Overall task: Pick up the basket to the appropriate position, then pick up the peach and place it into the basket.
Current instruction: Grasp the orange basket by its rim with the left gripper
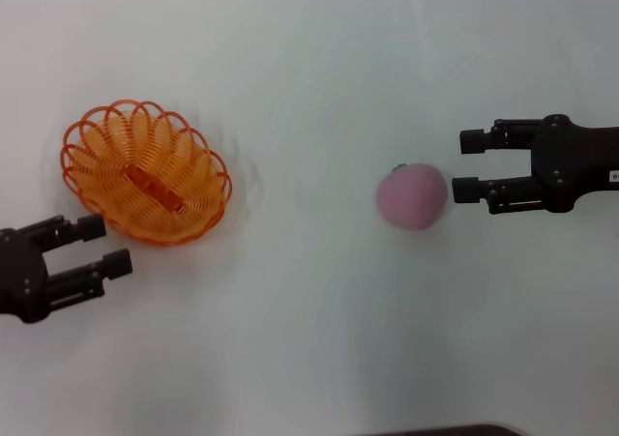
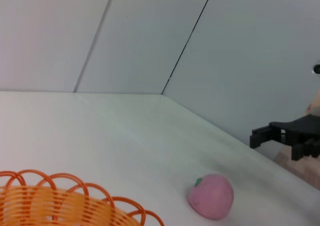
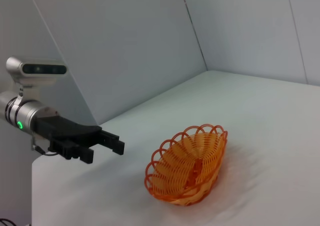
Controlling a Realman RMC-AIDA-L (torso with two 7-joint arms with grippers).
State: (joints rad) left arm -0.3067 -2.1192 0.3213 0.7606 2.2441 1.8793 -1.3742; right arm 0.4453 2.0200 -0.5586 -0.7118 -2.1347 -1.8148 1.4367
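The orange looped basket (image 1: 145,173) rests on the white table (image 1: 309,339) at the left; it also shows in the wrist views as basket (image 2: 60,206) and basket (image 3: 187,166). The pink peach (image 1: 412,195) lies right of centre, also seen as peach (image 2: 211,196), and is out of the right wrist view. My left gripper (image 1: 104,245) stands open just below and left of the basket, holding nothing; it appears as left gripper (image 3: 106,153). Open and empty, my right gripper (image 1: 467,165) sits just right of the peach, one fingertip close to it; it appears as right gripper (image 2: 264,133).
Grey wall panels (image 2: 150,40) rise behind the table's far edge. A dark strip (image 1: 435,430) shows at the table's near edge. A wide stretch of bare table lies between basket and peach.
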